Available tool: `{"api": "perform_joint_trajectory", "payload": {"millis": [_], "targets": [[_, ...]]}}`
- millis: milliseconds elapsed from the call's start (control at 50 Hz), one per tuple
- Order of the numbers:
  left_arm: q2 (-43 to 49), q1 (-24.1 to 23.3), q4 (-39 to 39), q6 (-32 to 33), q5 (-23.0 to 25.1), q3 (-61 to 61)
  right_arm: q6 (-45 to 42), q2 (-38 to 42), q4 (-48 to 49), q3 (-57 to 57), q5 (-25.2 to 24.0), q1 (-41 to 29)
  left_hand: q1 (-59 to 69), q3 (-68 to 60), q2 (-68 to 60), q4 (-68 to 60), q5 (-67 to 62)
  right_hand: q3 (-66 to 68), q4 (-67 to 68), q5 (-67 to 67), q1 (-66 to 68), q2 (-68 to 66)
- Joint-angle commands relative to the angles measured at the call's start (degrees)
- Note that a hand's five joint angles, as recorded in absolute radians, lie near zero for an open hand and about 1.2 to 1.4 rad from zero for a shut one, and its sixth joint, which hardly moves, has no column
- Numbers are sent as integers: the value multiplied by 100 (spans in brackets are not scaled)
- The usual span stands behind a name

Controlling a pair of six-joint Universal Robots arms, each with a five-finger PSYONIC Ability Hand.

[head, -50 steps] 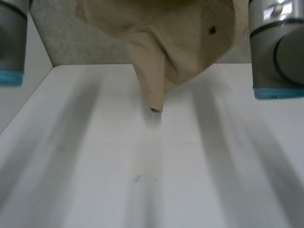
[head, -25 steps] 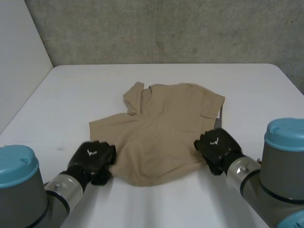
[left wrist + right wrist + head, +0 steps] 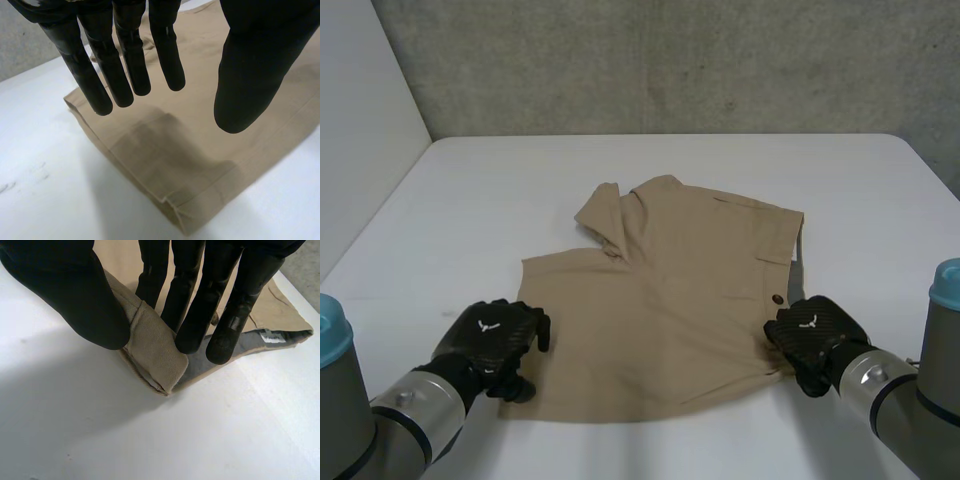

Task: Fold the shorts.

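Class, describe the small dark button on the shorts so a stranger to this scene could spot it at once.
On the white table lie tan shorts. Follow their edge by the right hand: just past that hand sits the button, the only small dark dot on plain tan cloth.

The black right hand [image 3: 817,340] is covering the near right corner of the tan cotton shorts [image 3: 670,300], and in its wrist view the thumb is hiding part of the rolled hem it is pinching. The small white label [image 3: 272,338] is showing print too tiny to read. The black left hand [image 3: 492,340] is blocking a stretch of the near left edge. The grey left arm [image 3: 410,415] and the grey right arm [image 3: 895,395] are running off the frame.
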State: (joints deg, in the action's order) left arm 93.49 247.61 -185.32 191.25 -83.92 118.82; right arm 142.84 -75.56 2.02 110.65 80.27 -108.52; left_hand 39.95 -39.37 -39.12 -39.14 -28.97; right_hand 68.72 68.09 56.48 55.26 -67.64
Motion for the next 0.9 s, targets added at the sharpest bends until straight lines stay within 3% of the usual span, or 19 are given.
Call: {"api": "perform_joint_trajectory", "payload": {"millis": [20, 180, 260, 300, 420, 520, 620, 720, 820, 900], "targets": [[240, 15, -4, -9, 183, 89, 42, 7, 79, 0, 33, 7, 441, -499, -524, -523, -539, 1128, 1191, 1352, 2474, -1236], [346, -46, 22, -9, 244, 80, -186, 7, -96, -9, 68, -2, 391, -449, -474, -472, -489, 1128, 1191, 1352, 2474, -1236], [284, -46, -48, -9, 253, -60, -836, -28, -772, 9, 77, 173, 273, -331, -356, -355, -372, 1128, 1191, 1352, 2474, -1236], [293, -38, -179, -9, 306, -306, -1109, -116, -1001, 18, 42, 463, -414, 356, 331, 333, 316, 1128, 1191, 1352, 2474, -1236], [573, 42, -733, 0, 937, -1263, -1101, -160, -739, -26, 50, 771, -585, 527, 502, 503, 487, 1128, 1191, 1352, 2474, -1236], [1871, 24, -980, 0, 1483, -2912, -1092, -152, -624, 18, 24, 763, -686, 628, 603, 604, 588, 1128, 1191, 1352, 2474, -1236], [3086, -29, -883, 158, 1615, -4470, -899, -178, -501, 35, 6, 719, -703, 645, 620, 621, 605, 1128, 1191, 1352, 2474, -1236], [4264, -55, -734, 965, 1650, -5912, -653, -178, -465, 35, -11, 666, -686, 628, 603, 604, 588, 1128, 1191, 1352, 2474, -1236], [5318, -55, -164, 1818, 2036, -7194, -626, -169, -465, 44, -2, 543, -719, 662, 637, 638, 621, 1128, 1191, 1352, 2474, -1236], [5846, -55, 284, 1942, 2222, -7881, -626, -169, -465, 53, -2, 534, -787, 729, 704, 705, 688, 1128, 1191, 1352, 2474, -1236]]}}
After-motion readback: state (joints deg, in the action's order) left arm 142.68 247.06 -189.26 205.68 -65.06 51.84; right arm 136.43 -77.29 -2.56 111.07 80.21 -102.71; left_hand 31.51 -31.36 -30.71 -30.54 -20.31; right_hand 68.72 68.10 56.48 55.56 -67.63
